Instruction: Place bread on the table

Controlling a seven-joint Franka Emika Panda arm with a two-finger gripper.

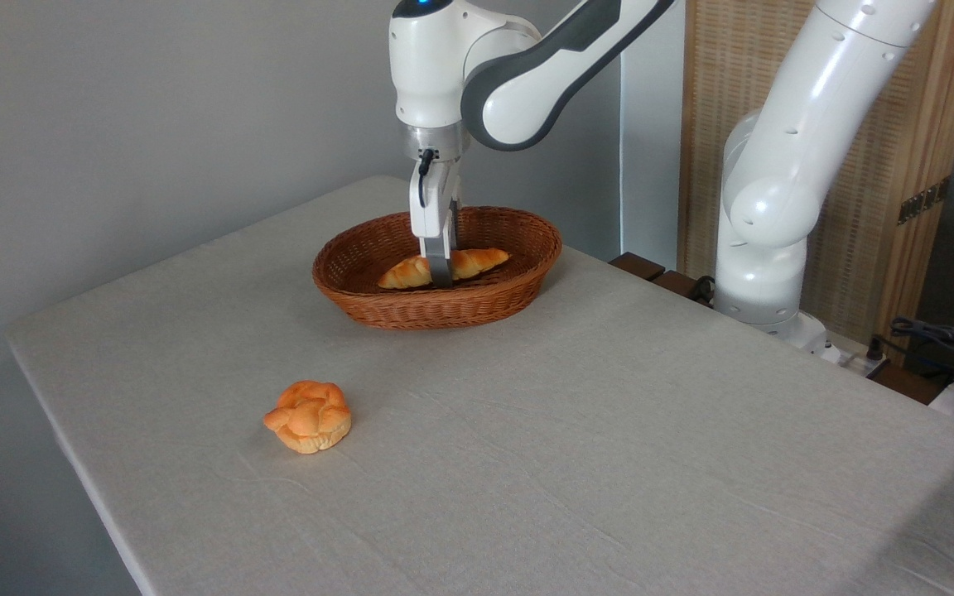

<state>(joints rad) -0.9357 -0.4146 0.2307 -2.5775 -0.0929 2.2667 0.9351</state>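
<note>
Left to right: a knotted bun [308, 416] on the table [609, 430]; a wicker basket [437, 266] holding the bread [477, 261], its middle hidden by the gripper [440, 277]. The near finger hides the other, so whether the claw grips cannot be told. The arm [783, 165] is cropped above.

Bread [477, 261] inside basket [444, 302] toward table's [609, 430] rear; bun [309, 416] well apart, front-left; end effector [440, 277] apparently at the loaf's middle.
</note>
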